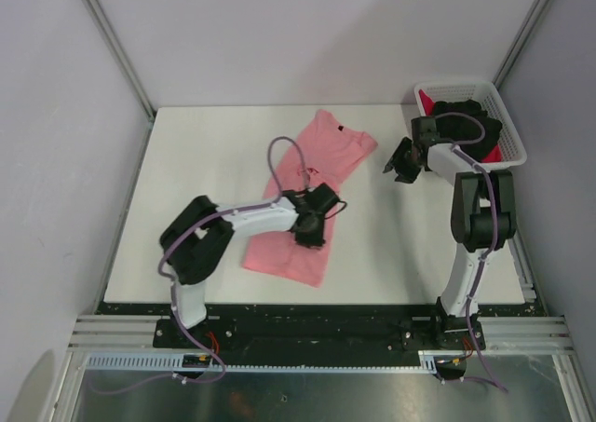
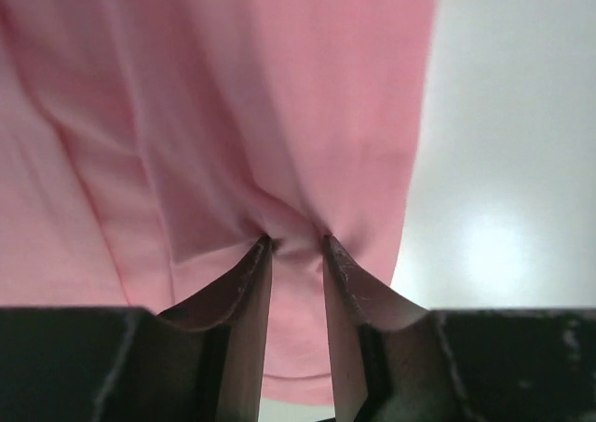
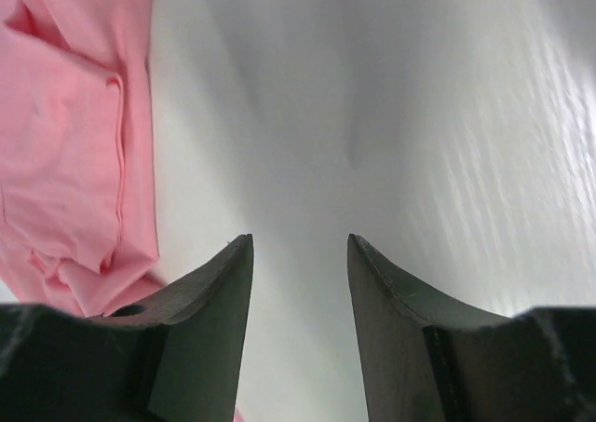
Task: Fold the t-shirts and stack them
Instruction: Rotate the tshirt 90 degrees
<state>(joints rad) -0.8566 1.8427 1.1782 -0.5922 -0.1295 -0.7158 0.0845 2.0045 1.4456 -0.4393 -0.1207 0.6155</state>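
Note:
A salmon-pink t-shirt [image 1: 321, 147] with a dark neck label lies folded lengthwise on the white table [image 1: 205, 161]. My left gripper [image 1: 310, 226] presses down on its lower right part. In the left wrist view the gripper [image 2: 298, 242] is shut on a pucker of the pink cloth [image 2: 233, 115]. My right gripper [image 1: 402, 166] hovers open over bare table, just right of the shirt's sleeve [image 3: 65, 142], with nothing between the fingers [image 3: 300, 240]. A black t-shirt [image 1: 461, 115] and a red one [image 1: 426, 99] lie bunched in the basket.
The white lattice basket [image 1: 507, 124] stands at the table's back right corner, behind the right arm. Grey walls close in the table on the left, back and right. A black rail runs along the near edge.

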